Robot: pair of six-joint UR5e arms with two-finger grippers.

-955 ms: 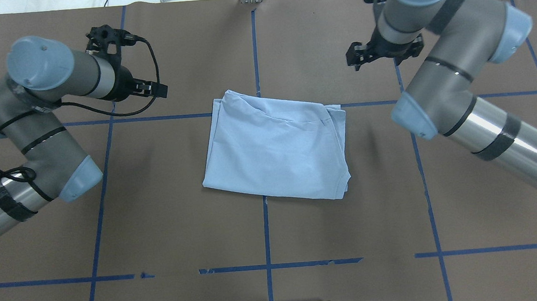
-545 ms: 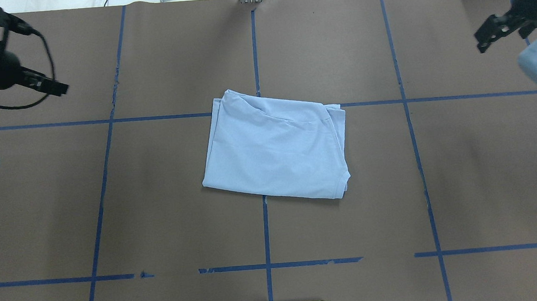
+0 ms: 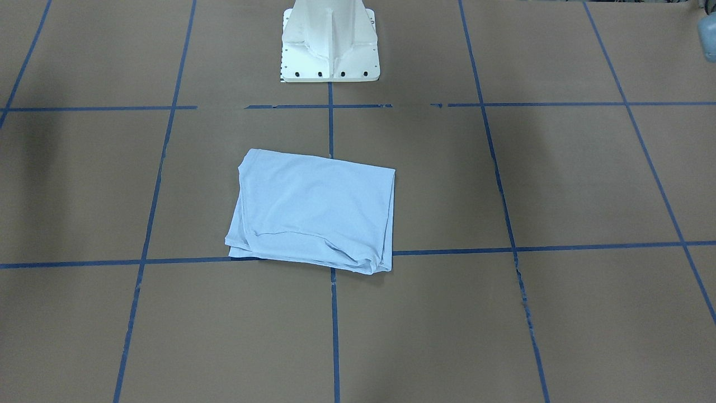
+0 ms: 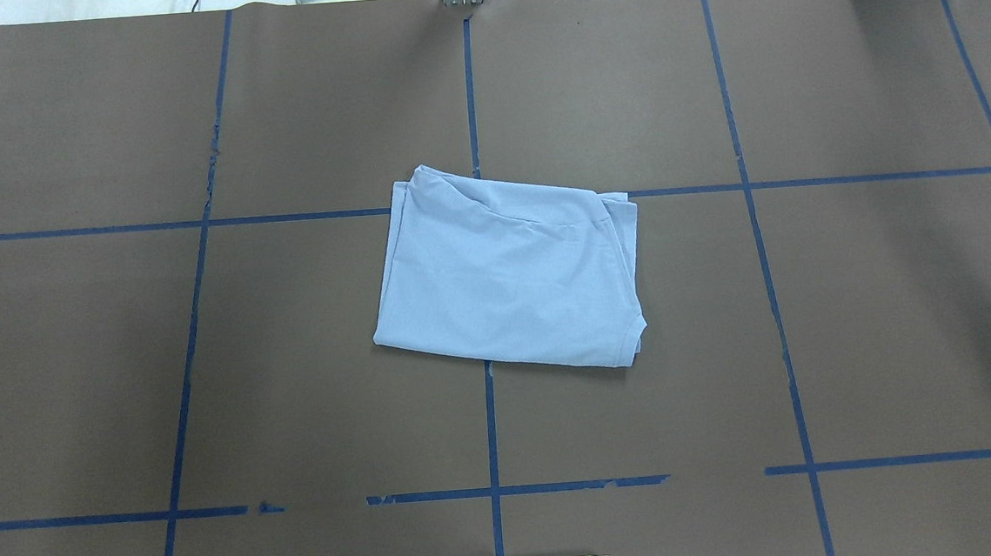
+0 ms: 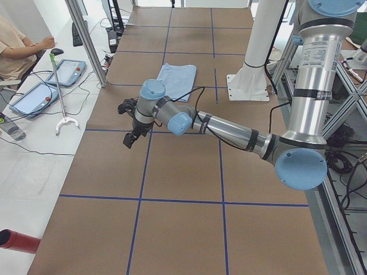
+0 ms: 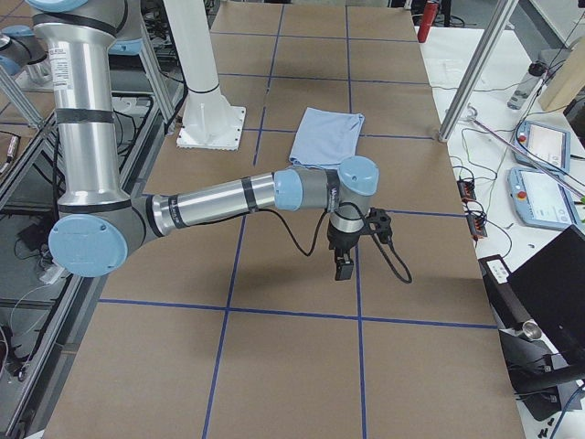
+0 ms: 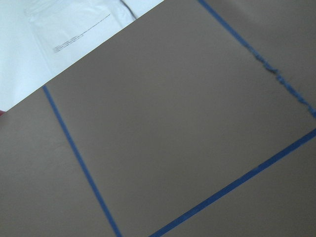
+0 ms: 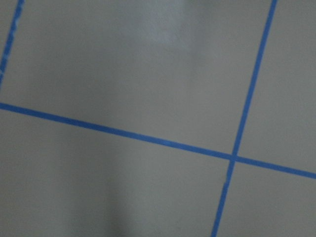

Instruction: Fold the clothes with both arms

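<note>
Centrally on the brown worktop [image 4: 855, 305], a light blue T-shirt [image 4: 508, 273], folded into a rough rectangle, lying flat across a crossing of blue tape lines [image 4: 491, 435]. Layered edges stacked along its far and right sides in the overhead view. Well apart from it, both arms, visible only from the worktop's ends. Left arm [image 5: 223, 129] stretched out low, left hand [image 5: 128, 143] pointing down above bare paper; released or clenched, cannot tell. Right arm [image 6: 219, 201] stretched out likewise, right hand [image 6: 343, 268] pointing down near a tape crossing; state likewise impossible to tell. Wrist views filled only with brown paper and blue tape, save for a white surface in a corner of the left one. White pedestal base [image 3: 330, 42] at the robot's edge, in line with the shirt.
</note>
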